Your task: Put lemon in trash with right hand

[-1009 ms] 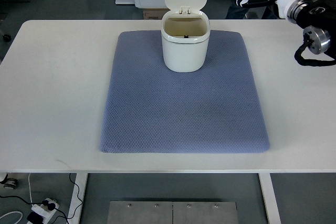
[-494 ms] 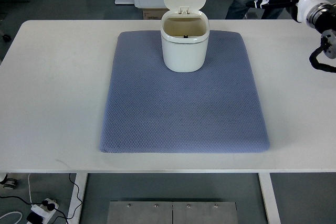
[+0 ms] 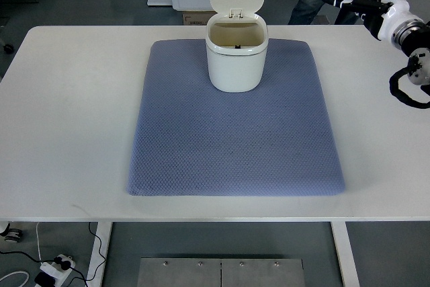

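No lemon visible on mat or table. Right hand off the far corner, fingers spread, holding nothing. Risk: reaching without a target, knocking open-lidded trash can.

Bin at upper centre on mat, mat mid-surface, right hand at upper right.

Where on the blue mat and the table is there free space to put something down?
The mat is bare in front of the trash bin. The white table is bare left and right of the mat. Only the far right corner is crowded, by the right hand.
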### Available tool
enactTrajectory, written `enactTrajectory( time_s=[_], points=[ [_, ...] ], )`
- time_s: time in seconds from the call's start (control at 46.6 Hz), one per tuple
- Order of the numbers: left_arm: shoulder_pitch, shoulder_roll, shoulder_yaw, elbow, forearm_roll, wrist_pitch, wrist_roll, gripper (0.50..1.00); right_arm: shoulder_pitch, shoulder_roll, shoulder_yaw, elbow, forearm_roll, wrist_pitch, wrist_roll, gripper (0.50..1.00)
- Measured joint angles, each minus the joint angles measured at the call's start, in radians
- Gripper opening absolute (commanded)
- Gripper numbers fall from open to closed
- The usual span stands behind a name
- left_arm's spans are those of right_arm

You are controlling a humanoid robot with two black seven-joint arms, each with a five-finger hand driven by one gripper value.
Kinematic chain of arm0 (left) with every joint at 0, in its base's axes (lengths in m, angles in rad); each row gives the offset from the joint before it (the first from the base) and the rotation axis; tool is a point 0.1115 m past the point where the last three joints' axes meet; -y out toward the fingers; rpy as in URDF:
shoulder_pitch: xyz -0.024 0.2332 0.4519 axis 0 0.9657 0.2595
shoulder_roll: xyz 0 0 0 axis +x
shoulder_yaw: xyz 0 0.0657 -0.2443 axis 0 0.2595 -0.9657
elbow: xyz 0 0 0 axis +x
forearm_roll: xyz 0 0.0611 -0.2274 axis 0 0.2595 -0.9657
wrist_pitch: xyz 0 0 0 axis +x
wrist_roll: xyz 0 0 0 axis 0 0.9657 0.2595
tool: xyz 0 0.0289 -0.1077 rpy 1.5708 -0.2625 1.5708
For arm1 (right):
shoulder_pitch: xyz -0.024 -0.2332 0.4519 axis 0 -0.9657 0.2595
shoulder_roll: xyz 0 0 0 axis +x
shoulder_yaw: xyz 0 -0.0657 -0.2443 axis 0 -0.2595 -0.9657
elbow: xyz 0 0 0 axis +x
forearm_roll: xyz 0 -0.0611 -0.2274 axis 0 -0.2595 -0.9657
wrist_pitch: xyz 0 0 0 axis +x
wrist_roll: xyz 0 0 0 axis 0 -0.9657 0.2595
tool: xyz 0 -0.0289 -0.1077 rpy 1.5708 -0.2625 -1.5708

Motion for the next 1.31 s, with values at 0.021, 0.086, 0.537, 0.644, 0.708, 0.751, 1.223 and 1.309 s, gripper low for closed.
enactTrajectory(
  time_s=[0.021,0.086,0.537,0.644,0.708,0.751,1.223,1.309],
  points=[
    [0.0,0.0,0.0,0.0,0.0,0.0,0.0,1.0,-0.006,0.0,0.007,-0.001,0.0,0.0,0.0,1.0],
    [0.0,0.0,0.0,0.0,0.0,0.0,0.0,1.0,-0.033,-0.003,0.044,-0.011,-0.004,0.0,-0.003,1.0],
    [0.0,0.0,0.0,0.0,0.0,0.0,0.0,1.0,-0.295,0.016,0.405,-0.032,-0.124,0.133,-0.06,1.0],
    [0.0,0.0,0.0,0.0,0.0,0.0,0.0,1.0,-0.377,0.053,0.53,-0.031,-0.143,0.159,-0.057,1.0],
    [0.0,0.0,0.0,0.0,0.0,0.0,0.0,1.0,-0.406,0.07,0.584,-0.03,-0.145,0.162,-0.055,1.0],
    [0.0,0.0,0.0,0.0,0.0,0.0,0.0,1.0,-0.421,0.079,0.614,-0.03,-0.145,0.163,-0.047,1.0],
    [0.0,0.0,0.0,0.0,0.0,0.0,0.0,1.0,-0.569,0.215,0.812,-0.03,-0.236,0.225,0.002,1.0],
    [0.0,0.0,0.0,0.0,0.0,0.0,0.0,1.0,-0.592,0.232,0.842,-0.03,-0.237,0.254,0.002,1.0]
  ],
)
